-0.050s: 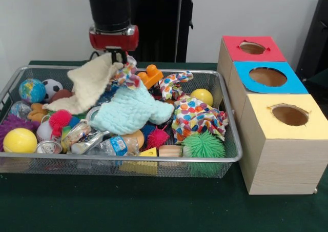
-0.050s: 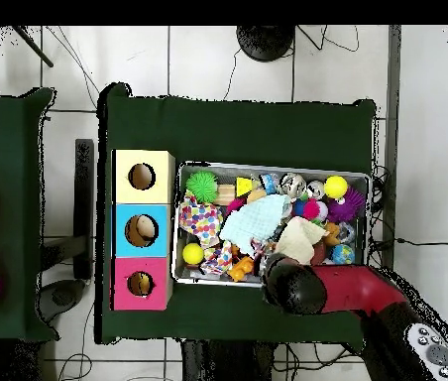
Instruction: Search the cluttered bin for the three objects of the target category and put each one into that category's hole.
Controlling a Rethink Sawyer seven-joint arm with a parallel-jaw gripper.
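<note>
A wire mesh bin (image 1: 229, 157) holds a jumble of cloths, balls, cans and toys. My gripper (image 1: 117, 55) hangs over the bin's back edge, and a cream cloth (image 1: 92, 83) rises in a peak up to it, so the jaws seem shut on the cloth's corner. A light blue cloth (image 1: 130, 111) lies in the middle, with a dot-patterned cloth (image 1: 197, 117) to its right. In the overhead view the arm's wrist (image 2: 292, 284) covers the gripper, and the cream cloth (image 2: 299, 238) spreads out beside it. Three boxes with holes stand beside the bin: red (image 1: 252, 47), blue (image 1: 267, 76) and yellow (image 1: 289, 114).
Around the cloths lie yellow balls (image 1: 19, 139) (image 1: 202, 96), a green spiky ball (image 1: 203, 146), a globe ball (image 1: 32, 90), an orange block (image 1: 150, 76), a can (image 1: 48, 147) and a crushed bottle (image 1: 110, 146). The blue box's hole (image 2: 142, 229) shows something inside.
</note>
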